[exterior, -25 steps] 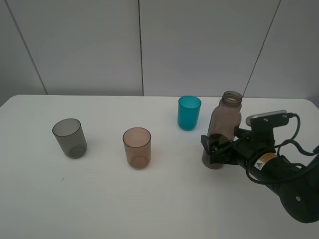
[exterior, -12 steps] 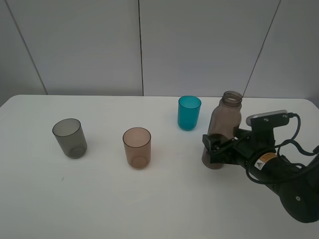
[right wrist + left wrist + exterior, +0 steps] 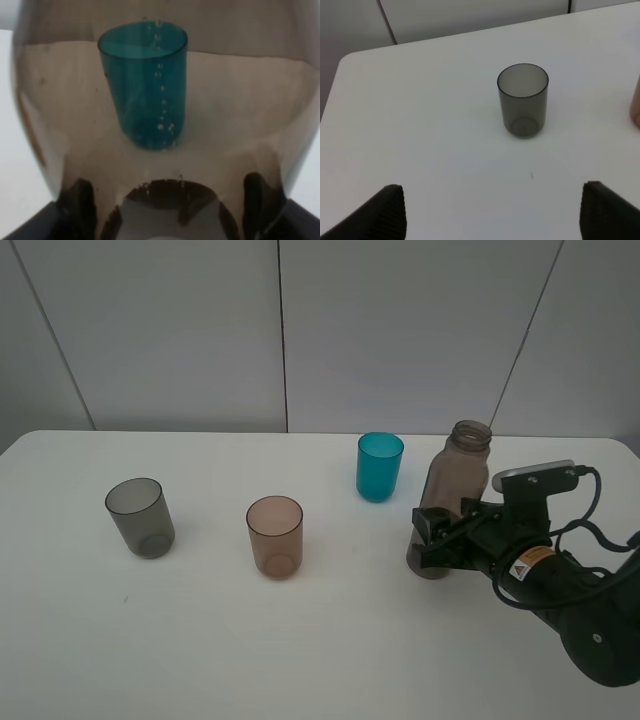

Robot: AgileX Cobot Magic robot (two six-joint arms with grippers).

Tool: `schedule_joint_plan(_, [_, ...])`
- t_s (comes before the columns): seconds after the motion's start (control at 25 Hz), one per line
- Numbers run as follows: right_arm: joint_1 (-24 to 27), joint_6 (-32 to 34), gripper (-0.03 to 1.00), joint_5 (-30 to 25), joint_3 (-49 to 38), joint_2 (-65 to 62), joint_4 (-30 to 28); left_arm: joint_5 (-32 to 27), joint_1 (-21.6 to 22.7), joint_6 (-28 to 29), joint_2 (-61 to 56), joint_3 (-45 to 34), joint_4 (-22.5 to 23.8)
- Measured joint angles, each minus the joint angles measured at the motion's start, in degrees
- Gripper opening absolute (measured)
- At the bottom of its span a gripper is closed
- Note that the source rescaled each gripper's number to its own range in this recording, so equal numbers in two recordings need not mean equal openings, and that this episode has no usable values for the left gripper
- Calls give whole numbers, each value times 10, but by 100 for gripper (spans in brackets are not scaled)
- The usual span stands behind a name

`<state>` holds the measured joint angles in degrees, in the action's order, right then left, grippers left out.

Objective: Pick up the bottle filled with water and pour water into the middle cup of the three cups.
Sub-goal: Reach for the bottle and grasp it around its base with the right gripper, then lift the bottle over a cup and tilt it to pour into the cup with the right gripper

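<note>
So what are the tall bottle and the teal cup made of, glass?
The bottle looks like smoky brown translucent plastic: the teal cup shows through it. That cup looks like smooth, near-opaque plastic with a solid colour. Glass cannot be ruled out by look alone.

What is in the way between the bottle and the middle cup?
Nothing visible. Only bare table lies between the bottle and the middle cup. The teal cup stands farther back, off that path.
</note>
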<state>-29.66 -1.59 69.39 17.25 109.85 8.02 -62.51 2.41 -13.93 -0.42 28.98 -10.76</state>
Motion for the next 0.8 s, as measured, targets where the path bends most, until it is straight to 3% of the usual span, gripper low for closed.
schedule_joint_plan(0.8, [0,-27,0,-24,0,-41,-7,0,0,0,0,0,0])
